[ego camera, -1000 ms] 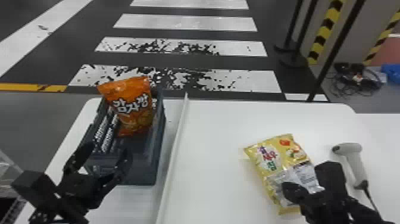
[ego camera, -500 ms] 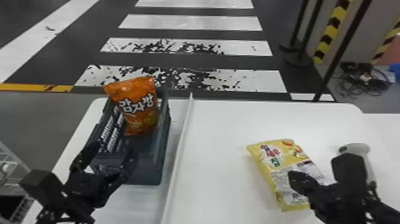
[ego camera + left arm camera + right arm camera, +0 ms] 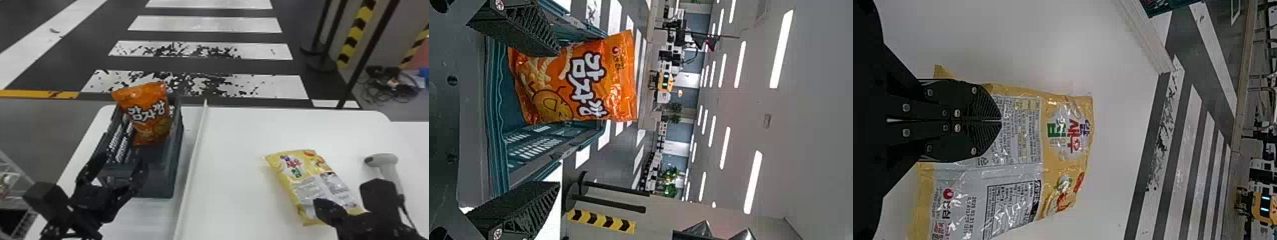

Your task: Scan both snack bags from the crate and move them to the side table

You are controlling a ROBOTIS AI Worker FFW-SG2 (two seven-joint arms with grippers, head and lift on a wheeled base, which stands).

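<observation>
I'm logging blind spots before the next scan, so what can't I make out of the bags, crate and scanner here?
- Yellow bag, right wrist view: part covered by the right gripper; one end cut off by the picture's edge.
- Crate, head view: interior behind the orange bag, hidden by it.
- Scanner, head view: lower handle, behind the right gripper.

- Orange pillow-shaped plastic snack bag (image 3: 148, 127) is gleaming, glossy.
- Yellow-and-silver plastic snack bag (image 3: 287, 178) is shining, creased.
- Dark blue-grey rectangular plastic crate (image 3: 161, 183) is looking matt.
- White flat tabletop (image 3: 239, 143) is looking smooth.
</observation>
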